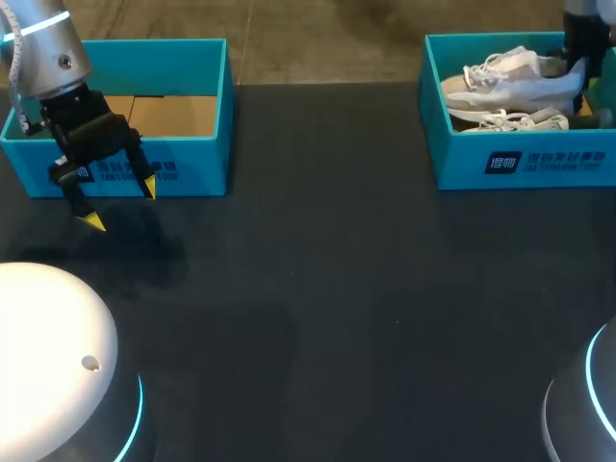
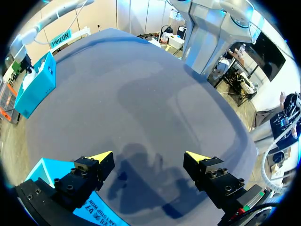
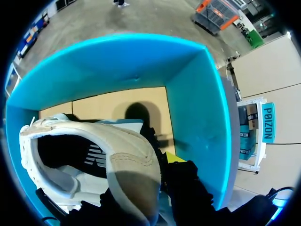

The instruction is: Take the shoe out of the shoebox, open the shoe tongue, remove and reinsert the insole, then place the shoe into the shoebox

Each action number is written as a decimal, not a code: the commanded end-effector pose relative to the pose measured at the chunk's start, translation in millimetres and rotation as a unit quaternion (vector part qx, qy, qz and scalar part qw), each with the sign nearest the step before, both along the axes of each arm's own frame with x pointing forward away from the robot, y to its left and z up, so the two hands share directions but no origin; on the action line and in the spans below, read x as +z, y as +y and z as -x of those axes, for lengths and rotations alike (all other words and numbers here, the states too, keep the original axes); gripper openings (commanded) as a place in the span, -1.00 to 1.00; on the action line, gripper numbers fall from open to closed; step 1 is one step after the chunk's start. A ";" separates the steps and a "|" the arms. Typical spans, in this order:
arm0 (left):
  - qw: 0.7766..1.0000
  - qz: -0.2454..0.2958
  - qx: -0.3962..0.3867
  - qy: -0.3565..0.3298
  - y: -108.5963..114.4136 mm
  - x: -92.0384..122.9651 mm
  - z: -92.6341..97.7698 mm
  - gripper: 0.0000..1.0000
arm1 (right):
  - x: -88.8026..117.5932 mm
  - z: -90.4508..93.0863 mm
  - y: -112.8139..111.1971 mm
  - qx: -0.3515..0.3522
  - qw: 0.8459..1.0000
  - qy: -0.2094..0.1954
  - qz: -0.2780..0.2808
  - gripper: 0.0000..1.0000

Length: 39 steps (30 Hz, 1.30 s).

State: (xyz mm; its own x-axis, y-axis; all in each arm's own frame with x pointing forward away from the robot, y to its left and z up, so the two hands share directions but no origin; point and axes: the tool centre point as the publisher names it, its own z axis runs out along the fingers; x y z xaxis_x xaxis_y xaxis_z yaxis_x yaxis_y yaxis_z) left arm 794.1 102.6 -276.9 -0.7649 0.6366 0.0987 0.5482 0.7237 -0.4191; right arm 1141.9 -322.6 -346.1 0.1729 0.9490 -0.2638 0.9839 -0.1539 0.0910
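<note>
The left gripper (image 1: pixel 120 204) hangs with its jaws spread wide and nothing between them. Beneath them lies only the dark table (image 1: pixel 337 289). In the head view the empty box (image 1: pixel 115 115), teal outside with a brown cardboard floor, stands just behind the jaws, its front wall close to the fingers (image 1: pixel 92 221). In the left wrist view a corner of that box (image 2: pixel 44 172) shows under one finger, and bare tabletop runs out ahead of the jaws.

Well apart from the left jaws, at the far side of the table, stands the shoebox (image 1: pixel 525 159), also teal. The left wrist view shows it (image 2: pixel 35 87) far ahead and off to one side.

The right arm comes down into the shoebox, and the right gripper (image 1: pixel 576 60) sits at the heel end of the shoe (image 1: pixel 510 82). This white shoe lies in the box on top of a second shoe (image 1: pixel 510 120), which is nearer the front wall. In the right wrist view the shoe (image 3: pixel 127 165) fills the space right at the jaws, heel nearest and opening turned toward the camera. The box's cardboard floor and teal walls (image 3: pixel 197 117) lie ahead and beside. Whether the right jaws are clamped on the heel or merely against it cannot be told, as the shoe hides much of them.
</note>
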 end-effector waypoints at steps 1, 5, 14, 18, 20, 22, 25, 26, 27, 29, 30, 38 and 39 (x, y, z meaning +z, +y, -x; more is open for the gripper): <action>1.000 -0.001 0.000 -0.001 0.6 0.2 0.5 1.00 | -8.1 -3.0 1.4 0.003 1.000 0.001 -0.004 -1.00; 1.000 -0.001 0.000 -0.001 0.6 0.2 0.5 1.00 | -14.6 -4.7 2.4 0.007 1.000 0.001 -0.004 -1.00; 1.000 -0.001 0.000 -0.001 0.6 0.2 0.5 1.00 | -27.0 -8.0 -2.8 0.000 1.000 0.008 -0.012 -1.00; 1.000 -0.001 0.000 -0.001 0.6 0.2 0.5 1.00 | -29.3 -8.0 -7.9 -0.004 1.000 0.009 -0.026 -1.00; 1.000 -0.001 0.000 -0.001 0.6 0.2 0.5 1.00 | -26.9 -8.4 -7.1 -0.004 1.000 0.007 -0.021 -1.00; 1.000 -0.001 0.000 -0.001 0.6 0.2 0.5 1.00 | -28.7 -11.5 -9.4 -0.006 1.000 0.008 -0.016 -1.00; 1.000 -0.001 0.000 -0.001 0.6 0.2 0.5 1.00 | -27.5 -15.3 -12.9 -0.013 1.000 0.010 -0.021 -1.00; 1.000 -0.001 0.000 -0.001 0.6 0.2 0.5 1.00 | -25.6 -16.2 -13.5 -0.014 1.000 0.010 -0.021 -1.00; 1.000 -0.001 0.000 -0.001 0.6 0.2 0.5 1.00 | -23.3 -17.5 -13.3 -0.016 1.000 0.008 -0.017 -1.00; 1.000 -0.001 0.000 -0.001 0.6 0.2 0.5 1.00 | -22.3 -21.0 -14.3 -0.016 1.000 0.008 -0.007 -1.00; 1.000 -0.001 0.000 -0.001 0.6 0.2 0.5 1.00 | -23.2 -23.0 -15.1 -0.015 1.000 0.008 -0.004 -1.00; 1.000 -0.001 0.000 -0.001 0.6 0.2 0.5 1.00 | -37.6 -27.0 -16.2 -0.012 1.000 0.015 -0.004 -1.00; 1.000 -0.001 0.000 -0.001 0.6 0.2 0.5 1.00 | -40.3 -27.6 -15.3 -0.010 1.000 0.015 -0.003 -1.00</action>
State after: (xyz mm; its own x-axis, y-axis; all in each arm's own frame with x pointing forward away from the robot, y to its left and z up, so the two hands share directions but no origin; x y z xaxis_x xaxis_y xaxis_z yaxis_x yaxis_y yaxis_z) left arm 794.1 102.6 -276.9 -0.7649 0.6366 0.0986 0.5483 0.7237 -0.4192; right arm 1159.1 -339.6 -377.0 0.1873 0.9474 -0.2595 0.9820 -0.1740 0.0734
